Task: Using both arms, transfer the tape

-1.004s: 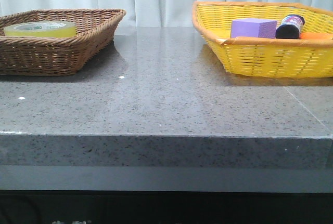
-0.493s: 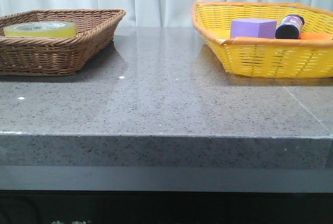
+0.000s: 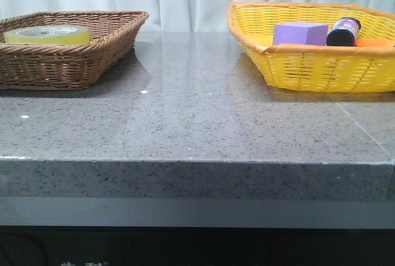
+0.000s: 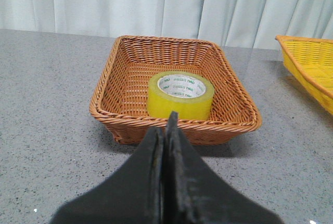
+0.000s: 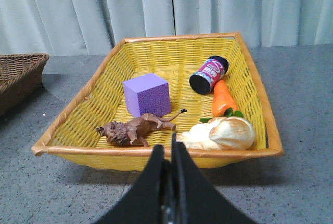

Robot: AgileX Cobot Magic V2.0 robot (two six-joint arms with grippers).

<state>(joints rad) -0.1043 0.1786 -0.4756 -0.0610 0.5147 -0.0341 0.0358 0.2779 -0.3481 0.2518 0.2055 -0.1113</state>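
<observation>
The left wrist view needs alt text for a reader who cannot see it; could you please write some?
A roll of yellow-green tape lies flat inside a brown wicker basket on a grey speckled table. The left pincer, shut and empty, points at it from short of the basket.

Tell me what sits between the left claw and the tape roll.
In the left wrist view, only the near woven wall of the brown wicker basket separates the shut left claw from the yellow-green tape roll.

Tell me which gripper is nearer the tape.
Left. The left gripper is shut, pointing at the tape in the brown basket. The right gripper is shut before the yellow basket.
</observation>
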